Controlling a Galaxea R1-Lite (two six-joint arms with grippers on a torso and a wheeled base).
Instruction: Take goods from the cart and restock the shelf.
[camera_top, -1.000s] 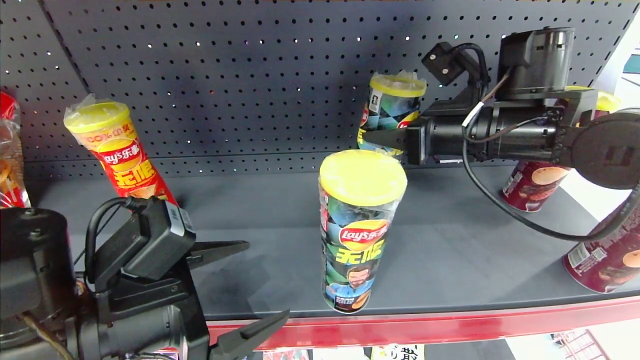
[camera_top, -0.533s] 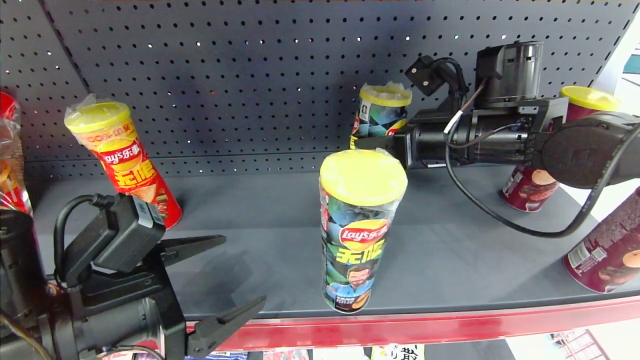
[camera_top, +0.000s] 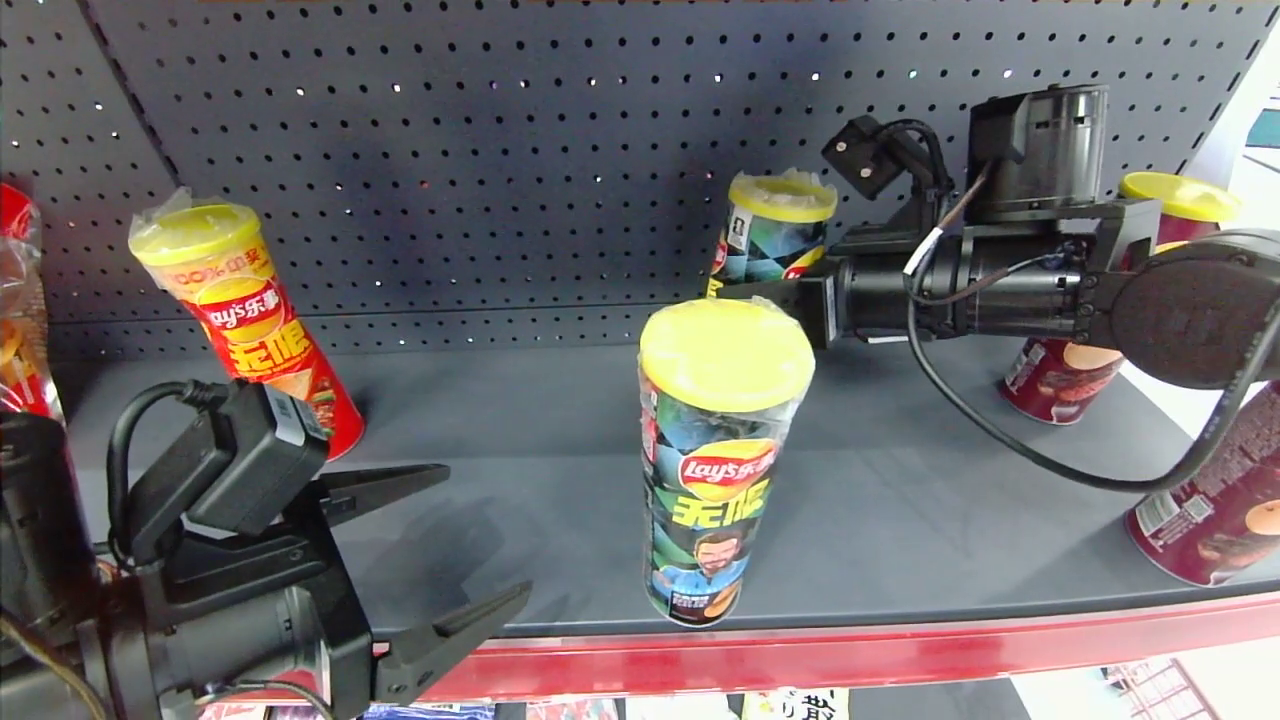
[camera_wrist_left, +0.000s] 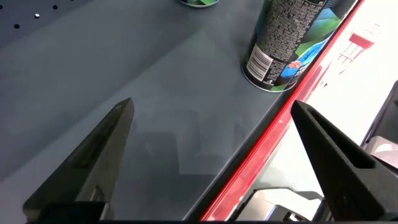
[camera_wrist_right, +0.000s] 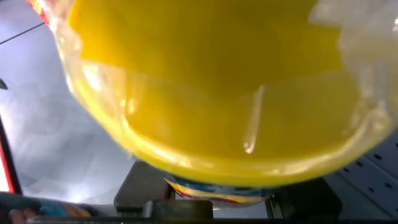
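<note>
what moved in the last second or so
The right gripper, shut on the blue can, carried it lower and slightly to the left above the shelf. The left gripper, open, drew back to the left, then held. The front can, the red can and the dark red cans stayed put.

Left arm (camera_top: 230, 630) is looking matte black all over, chunky and boxy. Its gripper (camera_top: 485, 535) is sporting long tapered wedge fingers (camera_top: 390, 480), with a small black camera box (camera_top: 225, 470) and a looping black cable (camera_top: 118, 440) riding behind. Right arm (camera_top: 1010, 280) is rocking the same black, plus a dull metal cylinder (camera_top: 1050, 135), a round joint disc (camera_top: 1190, 310), and a cord (camera_top: 1000, 438) wearing a white band (camera_top: 926, 243).
</note>
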